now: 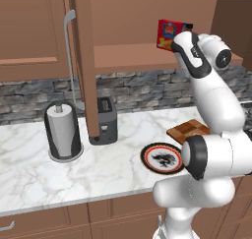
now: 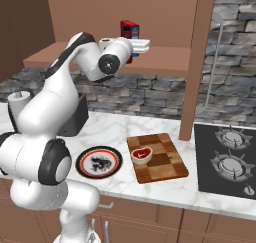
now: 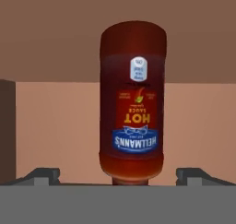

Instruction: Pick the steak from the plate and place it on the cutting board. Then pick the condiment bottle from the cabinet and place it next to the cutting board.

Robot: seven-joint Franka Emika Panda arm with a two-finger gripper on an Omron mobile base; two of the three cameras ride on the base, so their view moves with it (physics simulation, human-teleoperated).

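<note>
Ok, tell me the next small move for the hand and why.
Probably ease forward, then close. The condiment bottle stands centred ahead between the spread fingers, not yet gripped, in the cabinet. The steak already lies on the cutting board.

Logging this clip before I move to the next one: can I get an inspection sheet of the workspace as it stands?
Surface: white marble counter, stone backsplash behind.
Job's things: steak on the cutting board; plate bare beside it; condiment bottle between the finger tips; cabinet shelf open.
Clutter: paper towel roll, toaster, red and yellow box on the shelf.
Gripper: gripper open, reaching into the cabinet.
Cables: nothing seen.
Surroundings: stove burners at the counter's far side, drawers below.
</note>
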